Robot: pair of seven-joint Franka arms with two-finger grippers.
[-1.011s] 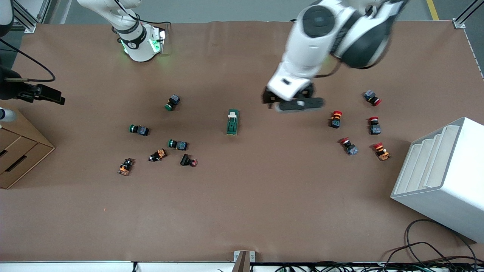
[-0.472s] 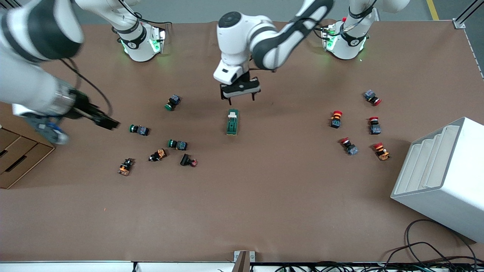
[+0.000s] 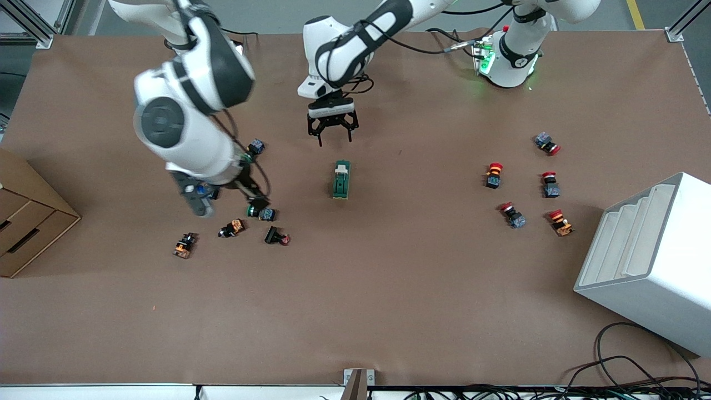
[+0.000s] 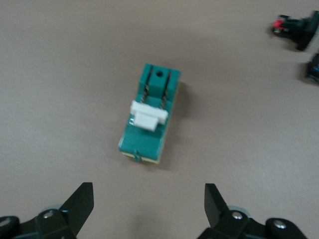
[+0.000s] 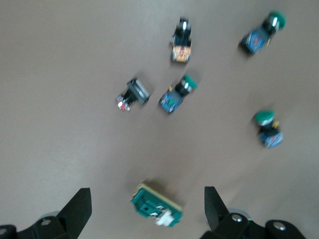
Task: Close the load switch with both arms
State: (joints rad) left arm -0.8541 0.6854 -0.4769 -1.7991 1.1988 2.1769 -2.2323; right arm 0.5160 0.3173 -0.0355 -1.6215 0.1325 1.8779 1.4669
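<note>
Two Franka arms converge on the load switch (image 3: 341, 179), a dark green block with a cream lever, which lies flat on the brown table (image 3: 389, 289) with nothing gripping it. The left gripper (image 3: 332, 133) hangs just short of the switch's lever end, fingers spread wide, the block centred ahead of the gap in the left wrist view (image 4: 149, 118). The right gripper (image 3: 222, 203) is up over a cluster of green pushbuttons (image 3: 261, 212) toward the right arm's end of the table, its fingers also spread, the switch showing between them in the right wrist view (image 5: 156, 204).

The main risk appears to be the loose block itself: a push on the lever before the other arm steadies the body would likely slide or tip it rather than close it. A low sweep by the right arm could scatter the pushbuttons beneath it (several lie close together). With both grippers heading for one small part, a collision between them looks possible if the approaches are not staggered.
</note>
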